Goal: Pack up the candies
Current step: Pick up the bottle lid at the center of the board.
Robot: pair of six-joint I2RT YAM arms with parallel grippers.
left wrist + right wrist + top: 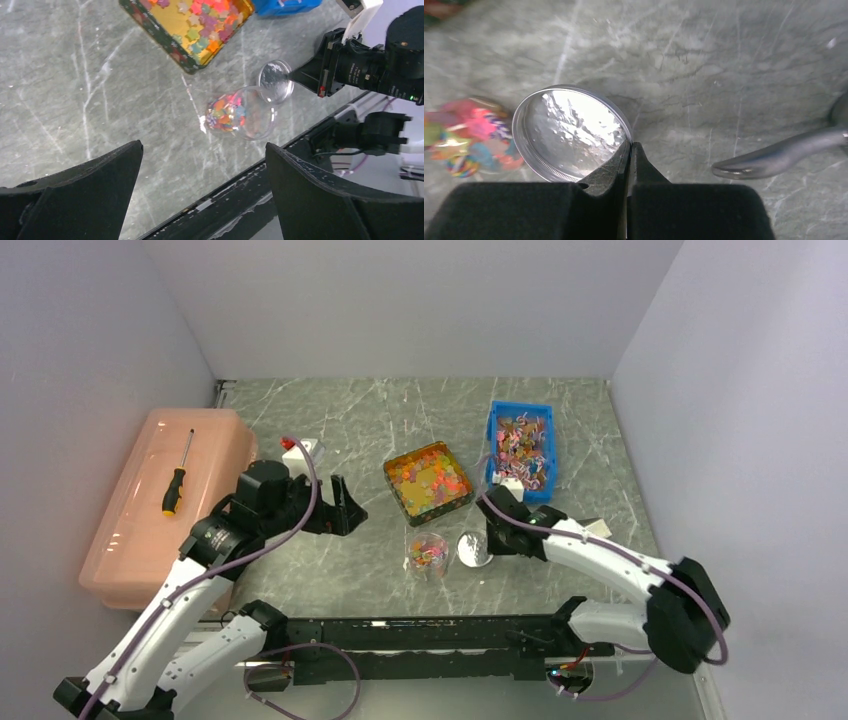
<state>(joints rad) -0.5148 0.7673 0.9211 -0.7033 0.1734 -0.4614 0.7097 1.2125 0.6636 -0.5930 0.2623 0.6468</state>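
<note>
Right claw (629, 150) on lid (569, 132), candies (469, 135) alongside

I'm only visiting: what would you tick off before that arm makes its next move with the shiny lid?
1. Right claw pinching the rim of the round silver metal lid: ok.
2. Grip firm enough to lift: cannot tell.
3. Small clear plastic jar upright beside the lid, mouth uncovered: ok.
4. Colourful candies inside the jar: ok.
5. Jar filled enough to close: cannot tell.
6. Left claw open and apart from the jar: ok.
</note>
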